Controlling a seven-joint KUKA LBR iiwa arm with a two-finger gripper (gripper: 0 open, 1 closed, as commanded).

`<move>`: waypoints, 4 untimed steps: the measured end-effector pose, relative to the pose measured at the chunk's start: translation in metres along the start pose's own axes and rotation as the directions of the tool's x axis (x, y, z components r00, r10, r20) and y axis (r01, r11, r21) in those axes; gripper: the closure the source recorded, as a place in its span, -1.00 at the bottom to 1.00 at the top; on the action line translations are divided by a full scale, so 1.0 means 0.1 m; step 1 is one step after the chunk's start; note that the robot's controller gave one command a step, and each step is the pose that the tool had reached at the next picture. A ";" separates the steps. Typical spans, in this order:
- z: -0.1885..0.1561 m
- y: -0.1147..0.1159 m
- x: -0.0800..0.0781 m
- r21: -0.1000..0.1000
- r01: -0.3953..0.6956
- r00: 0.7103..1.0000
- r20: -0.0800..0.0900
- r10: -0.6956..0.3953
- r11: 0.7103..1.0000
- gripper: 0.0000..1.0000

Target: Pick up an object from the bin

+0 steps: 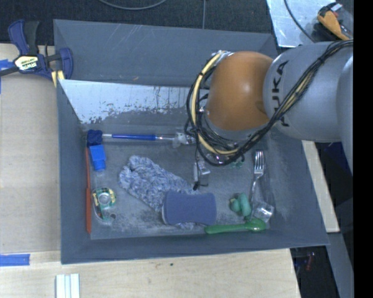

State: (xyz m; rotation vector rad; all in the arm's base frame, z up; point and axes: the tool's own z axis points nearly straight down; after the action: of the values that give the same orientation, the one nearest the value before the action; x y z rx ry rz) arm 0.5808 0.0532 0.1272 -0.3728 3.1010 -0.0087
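My gripper (pixel 200 177) hangs below the orange dome, near the middle of the bin. It is just above the right edge of a crumpled grey-blue knitted cloth (pixel 146 180) and the top edge of a dark blue rectangular pad (pixel 188 208). Nothing shows in its grasp. To its right a silver fork (pixel 257 171) lies lengthwise. Behind it, a blue-handled pen-like tool (pixel 132 138) lies along the back of the bin floor.
A green lump (pixel 239 204), a small clear piece (pixel 263 212) and a green handle (pixel 235 228) lie at the front right. On the left are a blue block (pixel 97 156), a small yellow-green round thing (pixel 104 198) and an orange stick (pixel 87 191) along the wall.
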 end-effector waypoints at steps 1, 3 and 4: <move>0.26 1.01 0.03 -0.008 0.188 0.982 -0.011 -0.188 0.982 -1.00; 0.54 0.72 0.13 -0.005 0.176 0.984 -0.006 -0.176 0.984 1.00; 0.54 0.72 0.13 -0.005 0.176 0.984 -0.006 -0.176 0.984 1.00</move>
State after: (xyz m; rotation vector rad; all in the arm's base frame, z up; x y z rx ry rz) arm 0.5523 0.1197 0.0727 -0.6476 3.0632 -0.0048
